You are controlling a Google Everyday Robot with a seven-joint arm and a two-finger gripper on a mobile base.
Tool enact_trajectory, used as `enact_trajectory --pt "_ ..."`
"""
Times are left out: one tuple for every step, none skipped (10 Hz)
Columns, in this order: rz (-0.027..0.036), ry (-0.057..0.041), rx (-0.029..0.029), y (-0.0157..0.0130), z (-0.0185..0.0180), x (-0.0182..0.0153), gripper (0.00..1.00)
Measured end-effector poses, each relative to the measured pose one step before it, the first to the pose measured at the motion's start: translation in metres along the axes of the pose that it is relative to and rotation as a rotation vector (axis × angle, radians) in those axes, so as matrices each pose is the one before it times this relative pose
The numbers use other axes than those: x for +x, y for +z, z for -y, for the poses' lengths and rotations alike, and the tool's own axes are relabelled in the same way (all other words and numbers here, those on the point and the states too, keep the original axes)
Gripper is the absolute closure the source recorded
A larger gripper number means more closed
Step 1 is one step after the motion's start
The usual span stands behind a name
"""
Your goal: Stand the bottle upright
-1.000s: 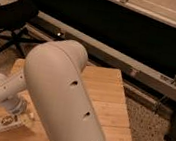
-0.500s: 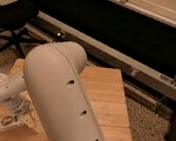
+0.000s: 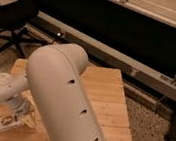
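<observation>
The lower middle of the view is being filled by the arm, a thick whitish link with a row of small dark holes. It is being stretched from the bottom edge up over the table, whose pale wooden planks are being shown to the right of the arm. From the link's upper end a rounded wrist is being turned down and to the left, toward the table's near left corner.

The gripper is being held low beneath that wrist, right over the upper end of the bottle. How far the gripper is being opened cannot be told, and neither can it be told whether the bottle is being gripped or only approached. Much of the meeting point is being hidden by the wrist and by shadow.

The bottle is being left lying on its side on the table, near the left front corner. Its long axis is being slanted from lower left to upper right, and its pale label with dark print is being turned up toward the camera. The cap cannot be made out.

Behind the table, a black chair on a star base is being shown at the upper left. A long metal rail is being carried diagonally across a dark wall, and speckled floor is being shown at the right.
</observation>
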Motion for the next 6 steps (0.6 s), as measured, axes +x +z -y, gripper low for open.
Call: enact_trajectory --pt "0.00217 0.00011 -0.00506 0.00097 -0.00020 0.00042 0.46" --pt "0.00170 -0.00032 -0.00620 0.00106 -0.00022 0.00077 0.46" --pt "0.00024 -0.00087 -0.00674 0.00115 -0.00016 0.00102 0.46" --pt "-0.00032 -0.00204 -0.00502 0.00054 -0.00031 0.00023 0.46" --pt "0.00092 -0.00294 -0.00634 0.00065 -0.00030 -0.00006 0.46" --pt "0.00182 -0.00093 -0.00337 0.00023 0.00048 0.00004 0.47"
